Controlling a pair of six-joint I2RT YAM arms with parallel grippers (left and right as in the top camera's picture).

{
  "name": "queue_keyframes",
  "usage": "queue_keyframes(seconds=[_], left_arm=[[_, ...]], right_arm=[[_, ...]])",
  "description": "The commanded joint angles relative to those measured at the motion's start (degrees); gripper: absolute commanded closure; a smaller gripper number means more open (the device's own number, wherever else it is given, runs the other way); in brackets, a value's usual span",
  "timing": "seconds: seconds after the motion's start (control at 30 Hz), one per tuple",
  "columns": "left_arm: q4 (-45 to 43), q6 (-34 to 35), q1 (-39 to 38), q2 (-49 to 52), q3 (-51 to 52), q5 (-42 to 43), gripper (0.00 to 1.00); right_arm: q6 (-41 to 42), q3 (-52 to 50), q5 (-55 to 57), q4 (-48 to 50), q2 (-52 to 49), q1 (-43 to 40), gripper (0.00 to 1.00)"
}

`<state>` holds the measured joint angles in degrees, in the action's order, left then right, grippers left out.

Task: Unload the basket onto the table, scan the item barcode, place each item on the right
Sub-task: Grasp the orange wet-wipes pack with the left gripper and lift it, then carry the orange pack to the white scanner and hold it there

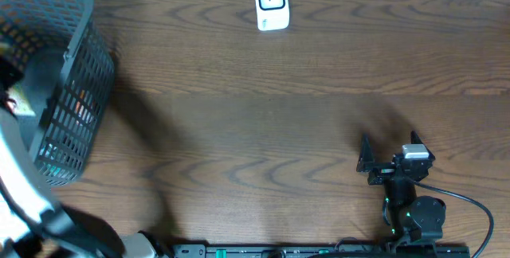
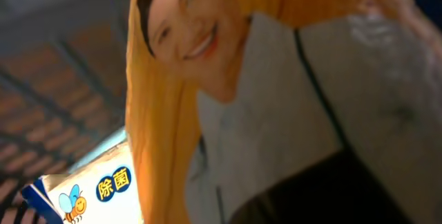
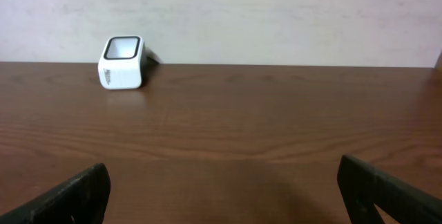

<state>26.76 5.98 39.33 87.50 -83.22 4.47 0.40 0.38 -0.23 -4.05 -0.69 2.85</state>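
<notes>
Readable print: 除菌 in a blue oval beside a bee logo on the white-blue pack (image 2: 97, 189). The item pack (image 2: 290, 113) in front of it shows a smiling woman on orange. My left fingers are clenched, raised well above table height. The item pack sits right up against my left wrist camera, can't tell if it's gripped. My right gripper (image 3: 228, 196) is released over the table (image 1: 239, 130), facing the white scanner (image 3: 122, 63), well apart from the basket.

In my left wrist view I read 除菌, yellow characters on a blue oval beside a cartoon bee, printed on the white pack (image 2: 90, 189) at the lower left. The small print on the white scanner (image 3: 123, 63) is too blurred to read.
</notes>
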Motion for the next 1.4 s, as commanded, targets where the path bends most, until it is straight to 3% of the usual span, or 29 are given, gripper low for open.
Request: queue_keyframes(seconds=[0.0, 0.23, 0.33, 0.53, 0.87, 1.1, 1.37], left_arm=[[-2.56, 7.63, 0.09, -4.87, -0.81, 5.46, 0.93], [-5.25, 26.29, 0.09, -13.57, -0.81, 6.08, 0.93], [-6.60, 31.23, -0.31, -16.28, -0.81, 9.66, 0.93], [-10.56, 32.33, -7.58, -19.30, -0.81, 16.90, 0.92], [-8.28, 32.22, -38.29, -16.31, -0.79, 16.70, 0.93], [4.59, 32.28, -56.13, -6.93, -0.79, 5.88, 0.93], [5.68, 32.24, -69.20, 8.39, -0.79, 0.83, 0.92]], right_arm=[[-0.22, -0.07, 0.09, -0.24, 0.31, -0.20, 0.01], [-0.22, -0.07, 0.07, -0.24, 0.31, -0.20, 0.01], [-0.22, -0.07, 0.09, -0.24, 0.31, -0.20, 0.01], [-0.22, -0.07, 0.09, -0.24, 0.31, -0.20, 0.01], [-0.22, -0.07, 0.09, -0.24, 0.31, -0.20, 0.01], [-0.22, -0.07, 0.09, -0.24, 0.31, -0.20, 0.01], [-0.22, -0.07, 0.09, -0.24, 0.31, -0.20, 0.01]])
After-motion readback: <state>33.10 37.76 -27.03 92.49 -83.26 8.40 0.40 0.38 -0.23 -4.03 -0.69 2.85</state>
